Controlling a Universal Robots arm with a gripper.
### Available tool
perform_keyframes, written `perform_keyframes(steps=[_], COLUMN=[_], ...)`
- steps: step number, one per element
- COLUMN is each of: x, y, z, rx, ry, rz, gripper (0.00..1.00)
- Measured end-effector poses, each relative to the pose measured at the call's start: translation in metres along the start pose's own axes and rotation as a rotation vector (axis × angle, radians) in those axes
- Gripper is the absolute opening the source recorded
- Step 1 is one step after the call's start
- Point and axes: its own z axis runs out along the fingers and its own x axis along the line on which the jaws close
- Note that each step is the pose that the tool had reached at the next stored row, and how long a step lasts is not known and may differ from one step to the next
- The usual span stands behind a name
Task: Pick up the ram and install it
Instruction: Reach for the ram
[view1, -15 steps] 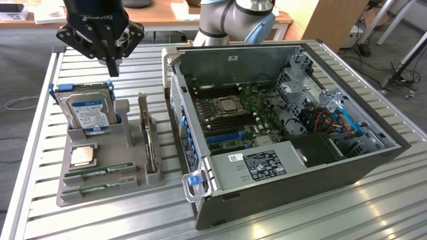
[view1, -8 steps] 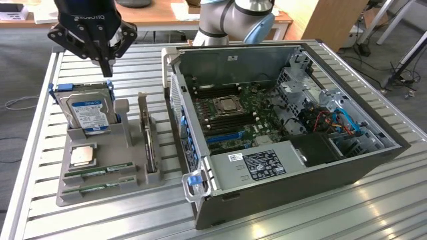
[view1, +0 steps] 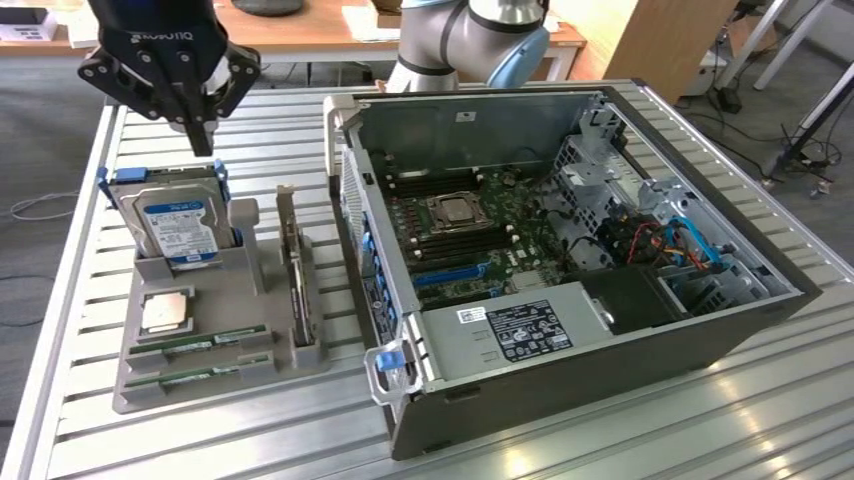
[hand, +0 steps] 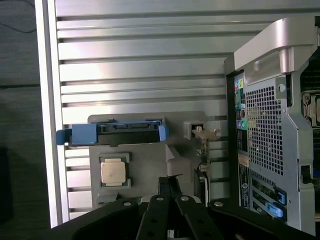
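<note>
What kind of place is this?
Probably a robotics lab workbench: a robot arm at a slatted metal table holding an open computer case and a grey tray of parts.

The exterior view is bright and evenly lit with only soft shadows, pale glare lying on the slatted metal table (view1: 627, 450) toward 6 o'clock and along its edge at 3 o'clock, while the inside of the open computer case (view1: 561, 395) sinks into shade around 4 o'clock. In the wrist view the table slats wash out almost to white at 12 o'clock and the side rail glows at 9 o'clock, the floor (hand: 20, 125) beyond it nearly black. The gripper (hand: 170, 182) at 6 o'clock reads as a dark, underlit shape, whereas the case's silver corner at 2 o'clock shines.
</note>
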Motion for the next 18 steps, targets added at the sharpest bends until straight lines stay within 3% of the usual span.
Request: perform_keyframes(steps=[11, 18], x=[0.0045, 0.0055], y=[-0.0005, -0.0058], z=[0.0001, -0.0002], rx=[0.0000, 0.0000], ry=[0.0000, 0.0001], rz=[0.000, 0.000], gripper=[0.11, 0.11])
